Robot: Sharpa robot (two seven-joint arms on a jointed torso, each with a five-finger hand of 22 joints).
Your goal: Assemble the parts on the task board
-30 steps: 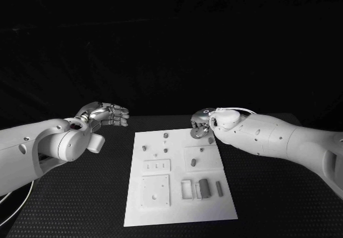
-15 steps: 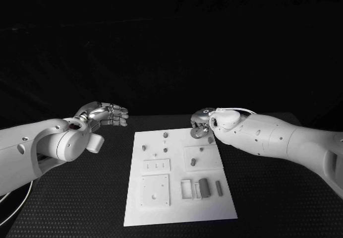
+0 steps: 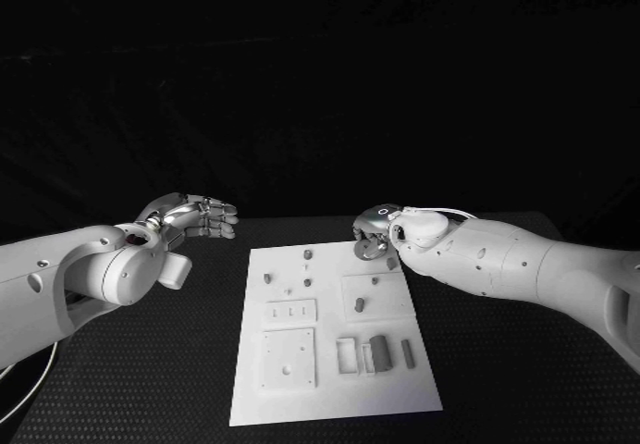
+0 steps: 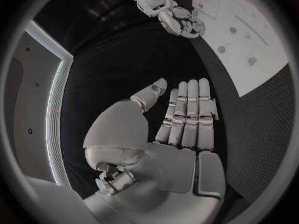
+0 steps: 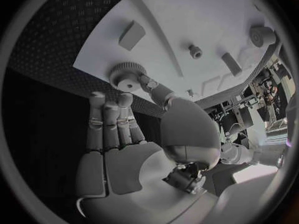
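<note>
The white task board (image 3: 334,388) lies in the middle of the table, with small grey parts on it. Pegs (image 3: 308,252) stand near its far end and grey bars (image 3: 380,351) lie near its front. My right hand (image 3: 375,231) hovers over the board's far right corner. Its thumb and fingers are around a round toothed part (image 5: 127,77), which also shows under the hand (image 3: 367,248). My left hand (image 3: 196,216) floats off the board's left side with nothing in it. Its fingers (image 4: 190,114) are straight and the thumb is apart.
On the board are a slotted plate (image 3: 291,312), a square plate (image 3: 289,356) and a small frame (image 3: 348,354). Near the right hand lie a wedge piece (image 5: 132,35), a small peg (image 5: 195,51) and a cylinder (image 5: 261,35). Black matting (image 3: 133,370) surrounds the board.
The left hand has held still. The right hand has barely shifted, still over the far right corner with the toothed part.
</note>
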